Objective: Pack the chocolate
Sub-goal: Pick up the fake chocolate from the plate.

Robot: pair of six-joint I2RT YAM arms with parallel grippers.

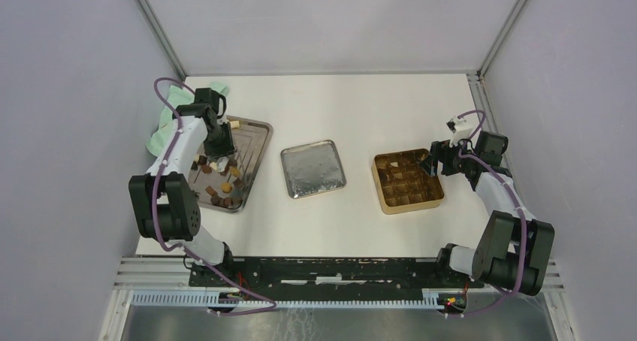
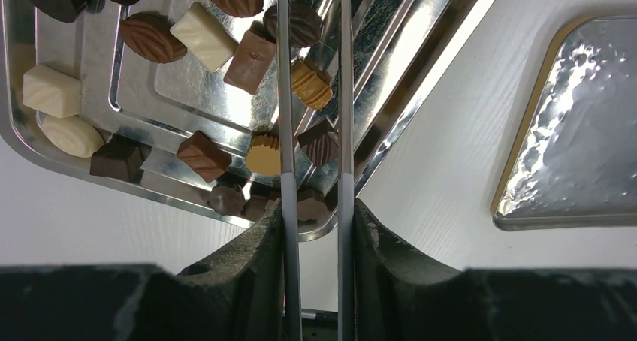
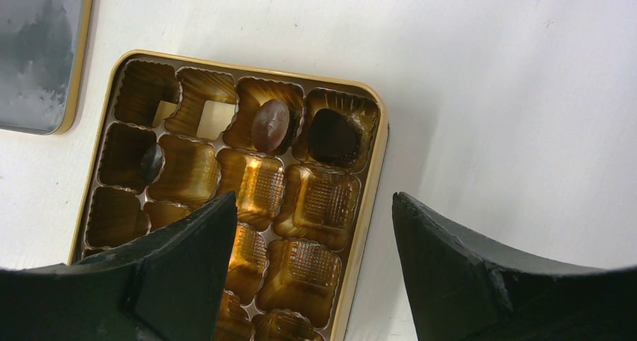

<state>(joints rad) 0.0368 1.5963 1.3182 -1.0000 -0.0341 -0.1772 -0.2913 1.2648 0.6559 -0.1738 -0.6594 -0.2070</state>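
Note:
Several pieces of chocolate (image 2: 204, 155), dark, mid-brown and cream-white, lie loose on a silver tray (image 2: 71, 177) at the left (image 1: 255, 140). My left gripper (image 2: 315, 206) hangs over the middle of the tray, shut on long metal tweezers (image 2: 284, 93). The two arms of the tweezers run out over the chocolate, with their tips beyond the top of the left wrist view. My right gripper (image 3: 314, 206) stands open over the right edge of the gold tin (image 3: 381, 153), at the right of the table (image 1: 436, 161). An oval brown chocolate (image 3: 270, 125) and a dark one (image 3: 334, 137) sit in the tin's compartments.
The tin's silver lid (image 1: 313, 168) lies flat between the tray and the gold tin (image 1: 408, 179). A green cloth (image 1: 167, 119) lies at the back left beside the tray. Grey walls enclose the table on three sides.

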